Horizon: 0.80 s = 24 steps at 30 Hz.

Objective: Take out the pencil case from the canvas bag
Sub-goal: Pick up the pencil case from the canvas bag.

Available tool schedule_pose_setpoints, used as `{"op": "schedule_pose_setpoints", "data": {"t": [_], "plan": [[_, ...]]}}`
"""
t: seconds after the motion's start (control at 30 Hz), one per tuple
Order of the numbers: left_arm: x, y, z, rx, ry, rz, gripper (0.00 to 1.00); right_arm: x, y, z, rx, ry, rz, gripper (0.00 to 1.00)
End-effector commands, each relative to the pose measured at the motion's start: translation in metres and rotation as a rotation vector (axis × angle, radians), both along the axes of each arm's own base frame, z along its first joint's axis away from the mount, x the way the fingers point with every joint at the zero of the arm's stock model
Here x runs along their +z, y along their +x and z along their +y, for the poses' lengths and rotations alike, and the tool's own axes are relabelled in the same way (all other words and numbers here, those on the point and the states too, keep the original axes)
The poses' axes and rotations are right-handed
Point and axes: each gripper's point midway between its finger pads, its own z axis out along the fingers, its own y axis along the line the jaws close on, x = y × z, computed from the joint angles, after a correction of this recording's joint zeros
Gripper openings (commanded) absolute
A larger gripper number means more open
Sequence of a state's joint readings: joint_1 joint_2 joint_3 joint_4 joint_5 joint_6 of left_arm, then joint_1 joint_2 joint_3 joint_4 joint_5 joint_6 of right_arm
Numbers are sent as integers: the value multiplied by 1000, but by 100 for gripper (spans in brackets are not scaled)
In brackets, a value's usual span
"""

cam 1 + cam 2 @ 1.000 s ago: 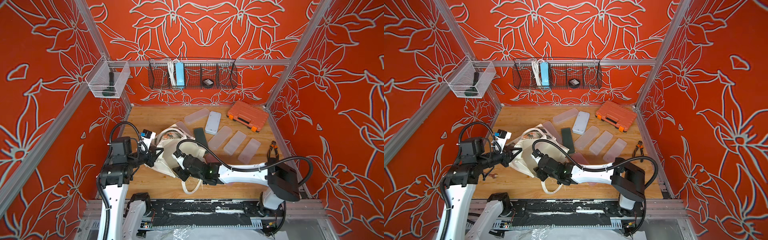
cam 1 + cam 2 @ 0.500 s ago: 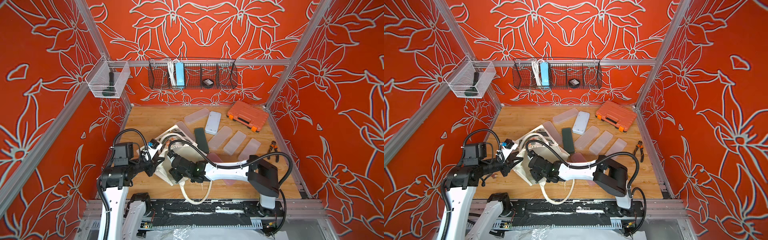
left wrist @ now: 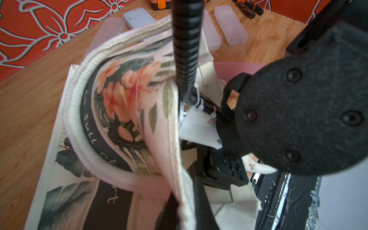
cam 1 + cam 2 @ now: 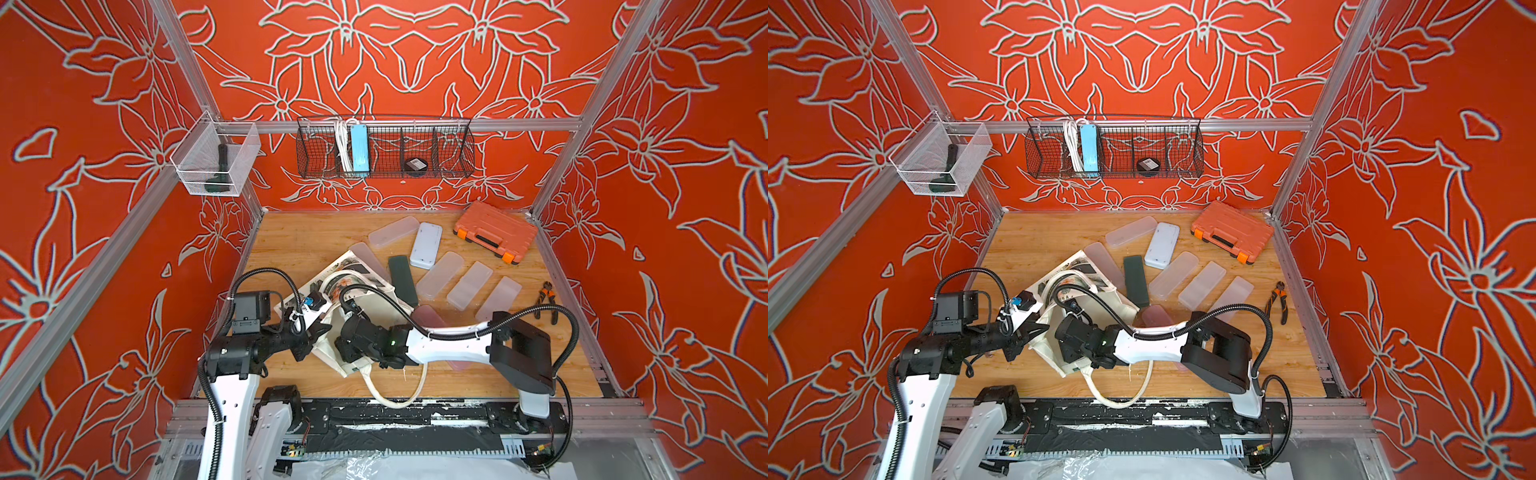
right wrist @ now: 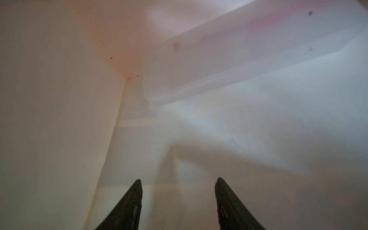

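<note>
while my left claw [image 4: 323, 329] pinches the rim of the canvas bag [image 4: 360, 272] and props its mouth up, my right claw [image 5: 178, 182] reaches inside, jaws parted and closed on nothing. seen from the right wrist, the pencil case [image 5: 229, 65], a frosted translucent box, lies ahead of those jaws against the bag's inner wall, apart from them. by my judgement the job is early: the bag is opened and entered, but the case is not yet gripped. the grasp, the lift out and the set-down on the wooden table [image 4: 299, 245], where other frosted cases [image 4: 440, 275] lie, are all left to do.
</note>
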State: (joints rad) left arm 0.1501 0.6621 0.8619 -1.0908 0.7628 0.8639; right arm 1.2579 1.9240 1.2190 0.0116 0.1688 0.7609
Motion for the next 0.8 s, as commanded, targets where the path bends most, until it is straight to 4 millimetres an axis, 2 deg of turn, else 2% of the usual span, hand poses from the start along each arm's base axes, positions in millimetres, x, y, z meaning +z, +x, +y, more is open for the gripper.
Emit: {"op": "schedule_pose_setpoints", "data": {"t": [0.0,0.2,0.47,0.6,0.7,0.77], "plan": [[1,-11,-10,-78,-22,-39,0,-8,10,-14,-153,110,69,61],[3,-13,-13,-93,-16,-132,0,-21,6,-12,-205,213,144,61],[12,-30,-28,-168,-92,-226,0,-21,3,6,-231,400,234,62],[20,-41,-35,-197,-140,-268,0,-22,11,-1,-336,550,279,64],[30,-45,-38,-203,-159,-306,0,-23,18,-5,-396,580,288,69],[36,-47,-39,-204,-176,-320,0,-20,22,0,-407,600,300,70]]}}
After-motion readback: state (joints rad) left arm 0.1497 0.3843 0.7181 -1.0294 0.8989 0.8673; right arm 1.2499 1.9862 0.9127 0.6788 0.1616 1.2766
